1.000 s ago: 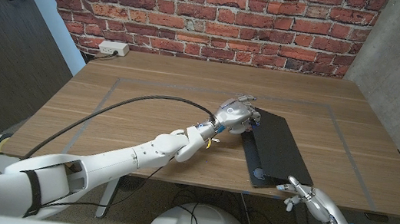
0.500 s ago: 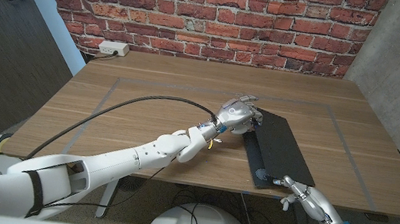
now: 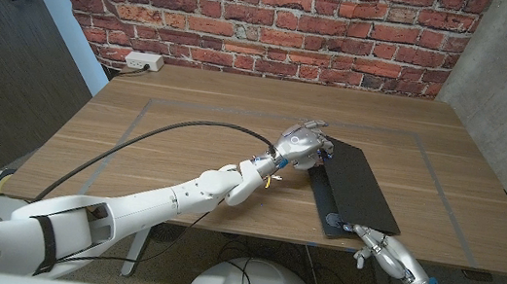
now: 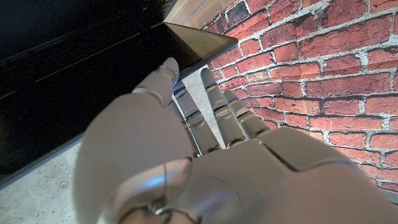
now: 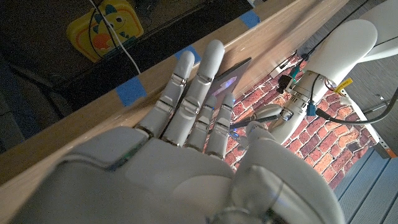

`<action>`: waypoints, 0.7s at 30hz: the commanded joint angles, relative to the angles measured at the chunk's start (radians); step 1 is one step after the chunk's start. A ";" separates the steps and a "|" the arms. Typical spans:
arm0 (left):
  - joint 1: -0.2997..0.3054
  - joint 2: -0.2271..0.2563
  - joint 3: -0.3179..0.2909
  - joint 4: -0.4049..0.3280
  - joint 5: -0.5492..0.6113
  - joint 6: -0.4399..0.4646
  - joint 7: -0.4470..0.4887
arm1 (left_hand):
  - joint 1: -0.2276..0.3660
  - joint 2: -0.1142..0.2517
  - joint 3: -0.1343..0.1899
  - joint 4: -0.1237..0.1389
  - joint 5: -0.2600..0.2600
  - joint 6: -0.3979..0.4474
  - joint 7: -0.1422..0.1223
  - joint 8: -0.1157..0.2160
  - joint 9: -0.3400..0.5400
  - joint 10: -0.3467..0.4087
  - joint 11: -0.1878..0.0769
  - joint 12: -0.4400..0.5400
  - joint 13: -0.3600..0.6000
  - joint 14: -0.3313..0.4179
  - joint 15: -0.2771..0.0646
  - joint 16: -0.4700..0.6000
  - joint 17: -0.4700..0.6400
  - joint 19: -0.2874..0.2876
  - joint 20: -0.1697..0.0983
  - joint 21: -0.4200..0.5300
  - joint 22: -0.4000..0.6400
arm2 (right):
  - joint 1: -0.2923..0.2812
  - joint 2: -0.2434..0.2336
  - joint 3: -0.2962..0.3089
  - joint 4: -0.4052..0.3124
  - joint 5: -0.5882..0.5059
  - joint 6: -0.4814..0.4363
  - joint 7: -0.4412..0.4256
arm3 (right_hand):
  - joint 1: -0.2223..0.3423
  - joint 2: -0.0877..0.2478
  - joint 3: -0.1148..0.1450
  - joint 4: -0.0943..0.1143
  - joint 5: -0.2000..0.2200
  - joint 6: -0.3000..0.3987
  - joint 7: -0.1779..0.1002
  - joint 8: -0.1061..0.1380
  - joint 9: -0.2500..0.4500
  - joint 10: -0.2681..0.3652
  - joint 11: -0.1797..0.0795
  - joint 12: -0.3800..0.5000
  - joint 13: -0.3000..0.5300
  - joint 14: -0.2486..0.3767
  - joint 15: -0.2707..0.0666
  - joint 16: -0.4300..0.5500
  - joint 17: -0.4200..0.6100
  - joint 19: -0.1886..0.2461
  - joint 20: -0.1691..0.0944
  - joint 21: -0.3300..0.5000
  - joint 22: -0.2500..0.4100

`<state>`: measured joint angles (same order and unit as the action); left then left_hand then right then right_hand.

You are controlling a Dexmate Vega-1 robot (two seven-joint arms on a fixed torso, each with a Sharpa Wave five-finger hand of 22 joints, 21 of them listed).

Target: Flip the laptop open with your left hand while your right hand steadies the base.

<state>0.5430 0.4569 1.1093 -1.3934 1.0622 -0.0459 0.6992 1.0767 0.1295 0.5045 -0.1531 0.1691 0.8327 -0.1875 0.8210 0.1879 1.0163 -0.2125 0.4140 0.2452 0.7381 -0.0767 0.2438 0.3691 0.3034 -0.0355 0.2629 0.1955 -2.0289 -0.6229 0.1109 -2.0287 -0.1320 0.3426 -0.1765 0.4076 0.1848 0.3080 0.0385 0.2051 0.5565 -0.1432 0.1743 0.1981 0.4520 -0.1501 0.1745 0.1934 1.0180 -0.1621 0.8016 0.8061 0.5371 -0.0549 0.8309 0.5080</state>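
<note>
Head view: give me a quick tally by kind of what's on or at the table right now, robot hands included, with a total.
Laptops: 1, the black laptop, lid partly raised.
Robot hands: 2, the left hand at the laptop's far left corner, the right hand at its near edge.
Power strips: 1, the white power strip at the far edge by the wall.
Total: 4

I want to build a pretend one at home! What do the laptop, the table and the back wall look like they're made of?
The laptop looks like matte black plastic or metal; its lid is dark with little shine, so I can't tell which. The table looks like smooth wood, with brown grain lines running along it. The wall looks like rough red brick with pale mortar lines.
</note>
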 commanded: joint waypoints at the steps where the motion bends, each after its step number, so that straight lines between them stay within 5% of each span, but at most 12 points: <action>1: -0.005 -0.002 0.001 0.003 -0.003 -0.008 0.004 | 0.004 0.009 0.000 0.003 0.003 0.090 0.078 0.003 0.002 0.187 0.015 0.095 0.089 0.006 -0.163 -0.004 0.005 0.003 0.005 -0.001 0.002 | 0.005 -0.047 -0.019 -0.036 -0.049 -0.099 -0.002 | 0.010 0.000 0.012 0.000 -0.006 0.003 0.008 0.011 0.002 0.001 0.006 0.011 0.001 0.017 -0.058 0.018 0.014 0.014 -0.045 0.010 0.006; 21: -0.036 -0.015 -0.004 0.013 0.000 -0.021 0.034 | 0.004 0.010 -0.002 0.006 0.003 0.090 0.078 -0.002 0.002 0.186 0.015 0.092 0.086 0.008 -0.161 -0.011 0.008 0.002 0.006 -0.002 0.003 | 0.015 -0.100 -0.039 -0.067 -0.052 -0.180 -0.017 | -0.023 -0.005 0.020 0.031 -0.007 0.036 0.021 0.024 0.002 0.046 0.024 0.027 0.001 0.060 -0.058 0.089 0.073 0.083 -0.064 0.058 0.011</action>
<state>0.5263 0.4498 1.1103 -1.3860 1.0610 -0.0593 0.7110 1.0779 0.1309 0.4992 -0.1533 0.1689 0.8383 -0.1819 0.8206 0.1884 1.0164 -0.2125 0.4382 0.2453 0.7380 -0.0766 0.2398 0.3738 0.3035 -0.0355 0.2629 0.1955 -2.0130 -0.6890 0.0812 -2.0717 -0.1762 0.2090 -0.1828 0.3968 0.1821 0.3243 0.0638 0.1973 0.5825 -0.1250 0.1927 0.1979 0.4845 -0.1255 0.1929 0.1902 1.0630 -0.1821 0.8808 0.8728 0.6108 -0.0576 0.8823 0.5171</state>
